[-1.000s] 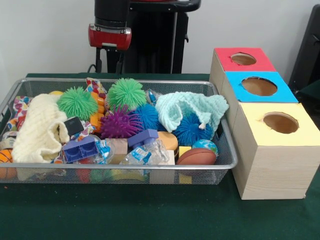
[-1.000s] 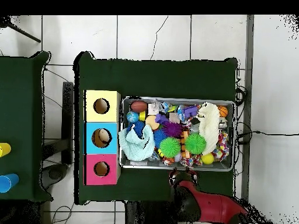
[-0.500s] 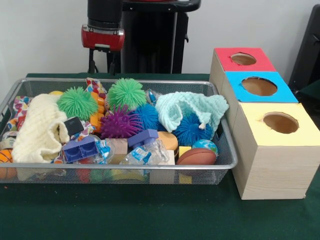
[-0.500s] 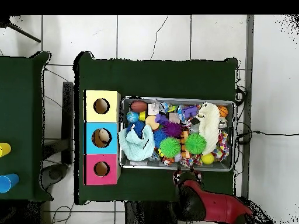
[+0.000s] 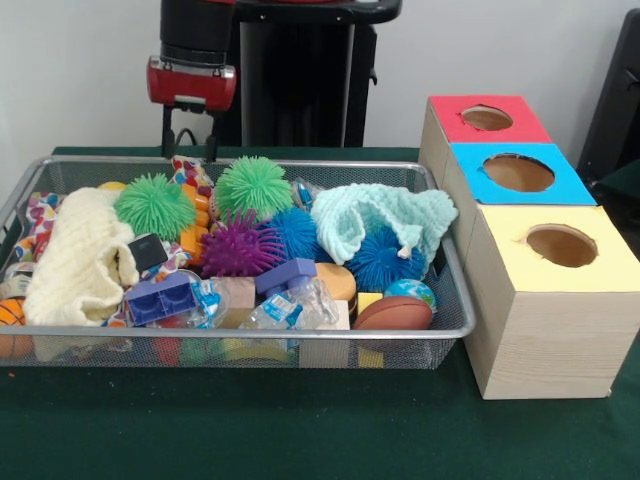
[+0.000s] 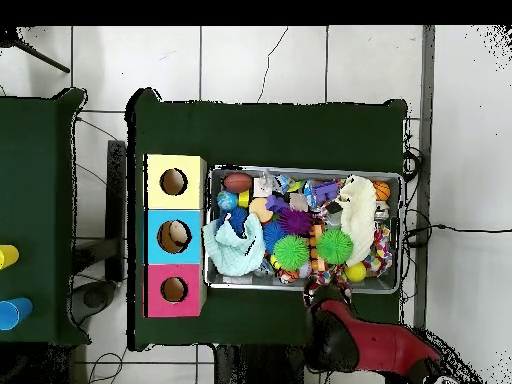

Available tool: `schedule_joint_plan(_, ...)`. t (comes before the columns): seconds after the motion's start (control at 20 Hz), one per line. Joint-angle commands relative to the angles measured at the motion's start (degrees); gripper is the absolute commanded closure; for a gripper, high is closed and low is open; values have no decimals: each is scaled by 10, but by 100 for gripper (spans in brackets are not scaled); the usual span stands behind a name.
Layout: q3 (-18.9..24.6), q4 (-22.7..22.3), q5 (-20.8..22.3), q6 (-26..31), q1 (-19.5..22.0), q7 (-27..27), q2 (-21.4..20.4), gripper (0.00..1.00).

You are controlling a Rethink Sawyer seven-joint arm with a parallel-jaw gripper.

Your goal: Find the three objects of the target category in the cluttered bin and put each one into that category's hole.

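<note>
- Gripper (image 5: 188, 143): hangs above the far rim of the wire bin (image 5: 300, 345), over its left part; two dark fingers (image 5: 166, 133) hang apart, nothing between them.
- Bin contents: green spiky balls (image 5: 155, 205), a purple spiky ball (image 5: 238, 245), blue spiky balls (image 5: 385, 258), a cream cloth (image 5: 75, 260), a mint cloth (image 5: 385, 215).
- Three boxes with holes stand just beside the bin: red (image 5: 487, 118), blue (image 5: 518, 172), yellow (image 5: 561, 245).
</note>
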State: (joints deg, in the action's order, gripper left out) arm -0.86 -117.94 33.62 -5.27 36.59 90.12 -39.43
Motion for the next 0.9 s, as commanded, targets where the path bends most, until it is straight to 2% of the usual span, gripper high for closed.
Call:
schedule_joint_plan(0.05,61,90,33,5,12,31,47,0)
schedule_joint_plan(0.45,69,101,47,3,19,34,67,0)
schedule_joint_plan(0.9,44,117,43,-2,9,42,133,0)
